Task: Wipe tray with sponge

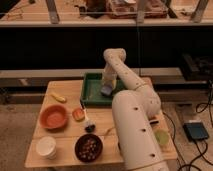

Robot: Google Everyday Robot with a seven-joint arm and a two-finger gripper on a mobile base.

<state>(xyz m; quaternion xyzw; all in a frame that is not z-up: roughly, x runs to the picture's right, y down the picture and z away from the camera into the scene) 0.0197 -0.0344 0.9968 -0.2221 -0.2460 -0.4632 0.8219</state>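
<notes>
The table [67, 89] fills the lower middle of the frame, and the robot's pale arm [132, 125] rises from the lower right and bends back over it toward the centre. The tray [95, 89] sits at the table's far edge, just above the centre of the frame, with its wider span running left to right.

In the lower left, nearer the camera and well apart from the tray, stand an orange bowl [53, 116], a dark bowl of nuts [89, 147] and a white cup [46, 146]. None of them lies in the way of a stroke.

The sponge [106, 92] is inside the tray, on its floor and near the middle from left to right. The pincer [107, 86] comes down onto it from directly above. It is drawn narrow and appears to be clamped on the sponge, pressing it down.

The relation that matters is this: the sponge is right under the pincer, not off to one side, so no reach is needed. The bare green floor shows mostly to the left of the sponge in the frame. My judgement is that the next wipe should sweep leftward along the tray's wide span, keeping the pad flat and stopping short of the raised left wall.
</notes>
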